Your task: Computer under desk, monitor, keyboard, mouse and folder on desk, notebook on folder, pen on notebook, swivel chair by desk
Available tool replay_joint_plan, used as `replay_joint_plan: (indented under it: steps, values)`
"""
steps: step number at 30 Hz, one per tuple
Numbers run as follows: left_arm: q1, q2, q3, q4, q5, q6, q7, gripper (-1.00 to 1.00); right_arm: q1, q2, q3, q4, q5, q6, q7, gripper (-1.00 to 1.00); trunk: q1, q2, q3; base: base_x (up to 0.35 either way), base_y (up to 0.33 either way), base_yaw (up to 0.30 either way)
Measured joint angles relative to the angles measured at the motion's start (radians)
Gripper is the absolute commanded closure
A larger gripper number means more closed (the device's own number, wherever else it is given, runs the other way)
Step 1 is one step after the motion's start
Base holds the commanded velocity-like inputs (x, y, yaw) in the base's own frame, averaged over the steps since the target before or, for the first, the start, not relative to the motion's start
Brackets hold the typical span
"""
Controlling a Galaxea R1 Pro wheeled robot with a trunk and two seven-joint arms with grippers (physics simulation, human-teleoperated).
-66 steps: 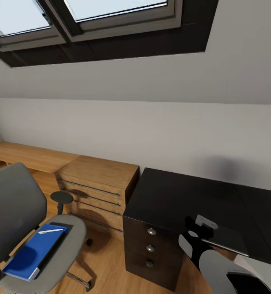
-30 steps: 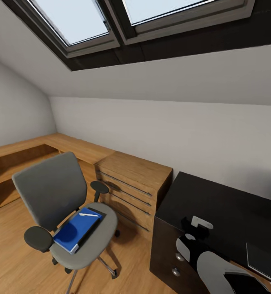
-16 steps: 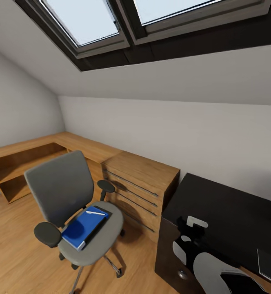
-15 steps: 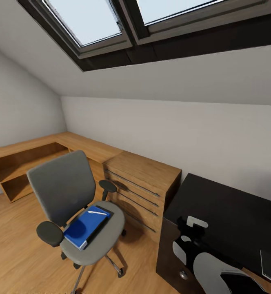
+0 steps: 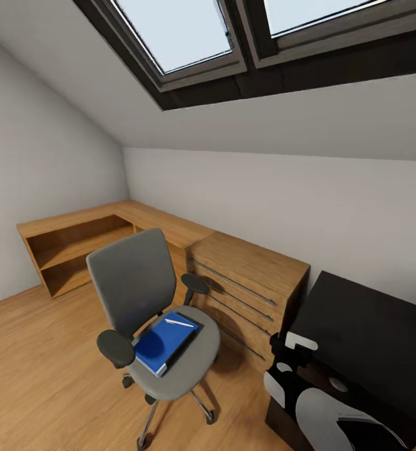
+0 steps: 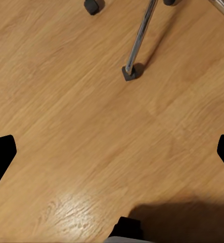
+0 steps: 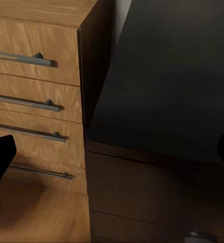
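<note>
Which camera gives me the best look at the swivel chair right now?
The head view: the whole swivel chair shows, with the blue folder on its seat. The left wrist view catches a metal leg and casters; the right wrist view faces wooden drawers.

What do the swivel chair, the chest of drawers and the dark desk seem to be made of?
Swivel chair: grey matte seat and back, probably fabric; shiny, metal-looking legs. Chest of drawers: light wood, visible grain, thin metal-looking handles. Dark desk: near-black smooth top, perhaps dark-stained wood or laminate.
</note>
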Motion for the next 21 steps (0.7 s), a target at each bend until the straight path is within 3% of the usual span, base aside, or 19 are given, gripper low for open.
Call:
replay_joint_plan:
  steps: [9, 16, 21]
  values:
    - [0.0, 0.001, 0.001, 0.0, 0.0, -0.001, 0.0, -1.0, 0.0, 0.0, 0.0, -0.001, -0.001, 0.0, -0.001, -1.0, 0.0, 0.0, 0.0, 0.0, 0.002, 0.012]
    - [0.0, 0.002, 0.002, 0.0, 0.0, -0.003, 0.0, -1.0, 0.0, 0.0, 0.0, 0.0, 0.0, -0.002, -0.001, -1.0, 0.0, 0.0, 0.0, 0.016, 0.0, 0.214]
    - [0.0, 0.002, 0.003, 0.0, 0.001, -0.004, 0.0, -1.0, 0.0, 0.0, 0.0, 0.001, 0.001, -0.003, 0.0, -1.0, -0.001, 0.0, 0.0, 0.246, 0.0, 0.269]
